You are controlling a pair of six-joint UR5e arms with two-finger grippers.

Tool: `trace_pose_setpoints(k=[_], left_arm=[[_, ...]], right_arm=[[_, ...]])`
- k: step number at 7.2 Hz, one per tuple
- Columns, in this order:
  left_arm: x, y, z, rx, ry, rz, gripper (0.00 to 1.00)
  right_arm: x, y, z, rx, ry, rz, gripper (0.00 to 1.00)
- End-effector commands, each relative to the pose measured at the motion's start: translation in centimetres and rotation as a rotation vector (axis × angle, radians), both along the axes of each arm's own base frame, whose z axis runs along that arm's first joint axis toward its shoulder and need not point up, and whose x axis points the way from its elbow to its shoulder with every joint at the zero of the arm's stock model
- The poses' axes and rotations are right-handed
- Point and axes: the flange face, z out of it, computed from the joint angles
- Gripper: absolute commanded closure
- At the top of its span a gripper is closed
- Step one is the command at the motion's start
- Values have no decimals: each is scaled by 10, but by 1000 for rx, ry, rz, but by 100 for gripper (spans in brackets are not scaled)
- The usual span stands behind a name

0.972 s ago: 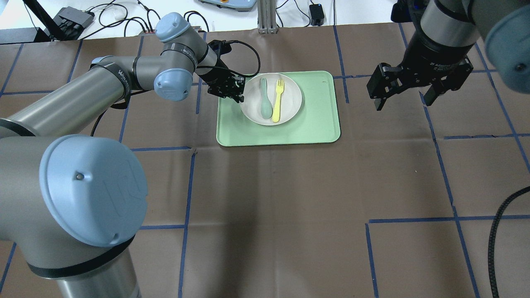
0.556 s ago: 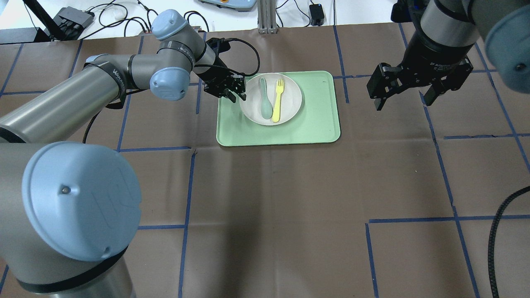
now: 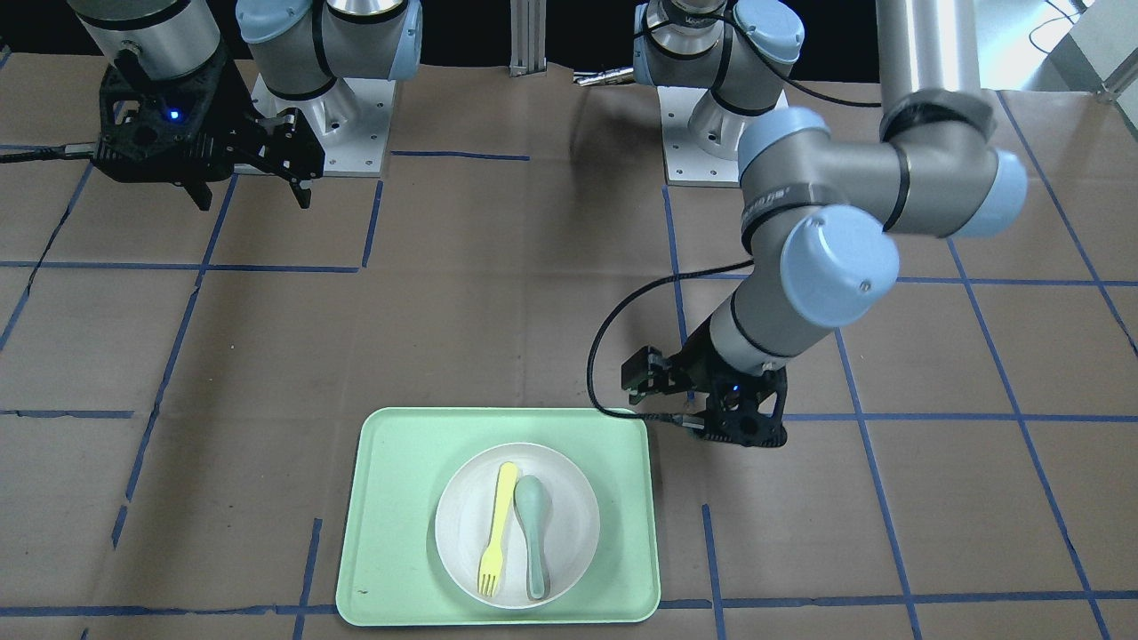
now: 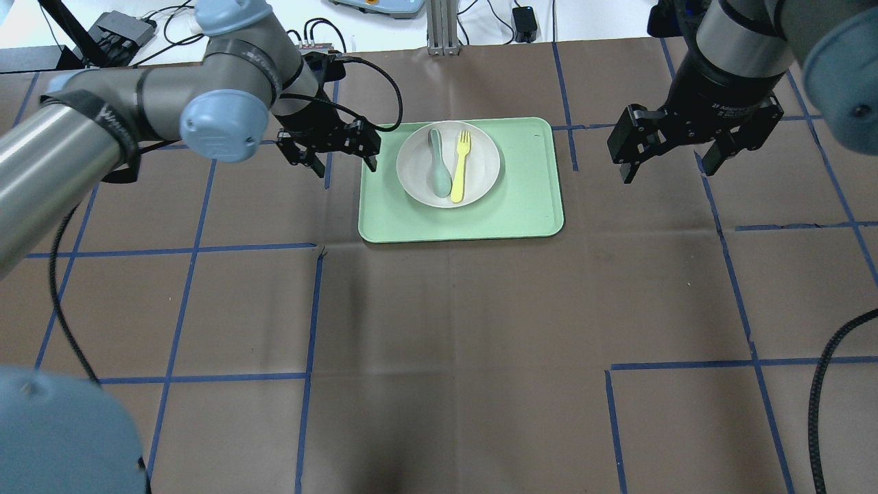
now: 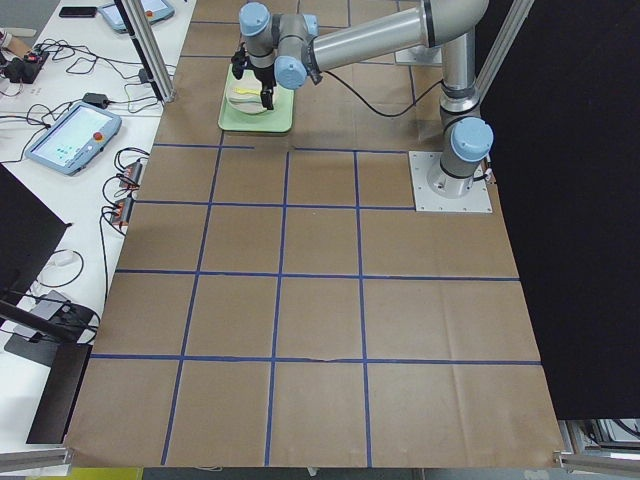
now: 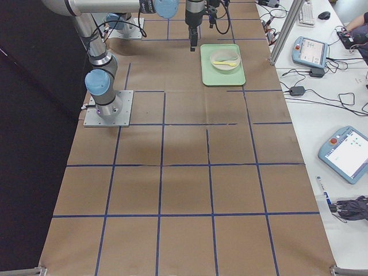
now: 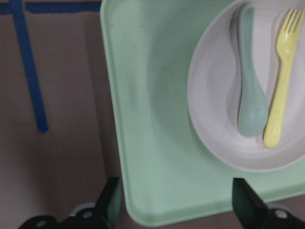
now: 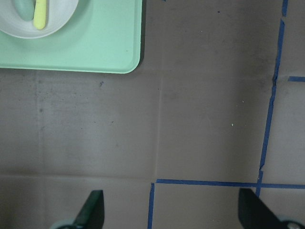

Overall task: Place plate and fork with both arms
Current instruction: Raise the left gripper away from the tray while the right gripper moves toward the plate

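Note:
The off-white plate (image 4: 483, 165) rests on the mint-green tray (image 4: 521, 199). The yellow fork (image 4: 459, 168) lies in the plate beside a grey-green spoon (image 4: 437, 168). My left gripper (image 4: 346, 167) is open and empty, above the tray's left edge and apart from the plate. Its wrist view shows the plate (image 7: 214, 95), the fork (image 7: 281, 90) and the tray's corner (image 7: 152, 119) between its fingers (image 7: 107, 202). My right gripper (image 4: 667, 171) is open and empty, well to the right of the tray. The front view shows the plate (image 3: 569, 507) and the fork (image 3: 496, 533).
Brown paper with blue tape lines covers the table (image 4: 446, 343). Cables and boxes lie past the far edge (image 4: 123, 27). A black cable (image 4: 820, 398) hangs at the right. The right wrist view shows the tray's corner (image 8: 95, 43) and bare paper.
My left gripper has pulled back to the left, from the plate's left rim to the tray's left edge. The plate, fork and spoon have not moved. The right arm has not moved.

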Motion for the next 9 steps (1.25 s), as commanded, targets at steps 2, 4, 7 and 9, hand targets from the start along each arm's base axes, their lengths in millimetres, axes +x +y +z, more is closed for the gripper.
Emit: trace_pose_setpoints(k=[2, 4, 7, 9], left_arm=[[22, 106, 117, 77, -106, -33, 0], [23, 149, 151, 73, -101, -26, 0], [20, 162, 162, 44, -103, -39, 0], [19, 150, 150, 58, -101, -39, 0]], right_arm=[[1, -1, -1, 0, -2, -2, 0], [1, 0, 1, -5, 1, -2, 0], [2, -10, 6, -20, -5, -29, 0], [9, -42, 8, -21, -13, -83, 0]])
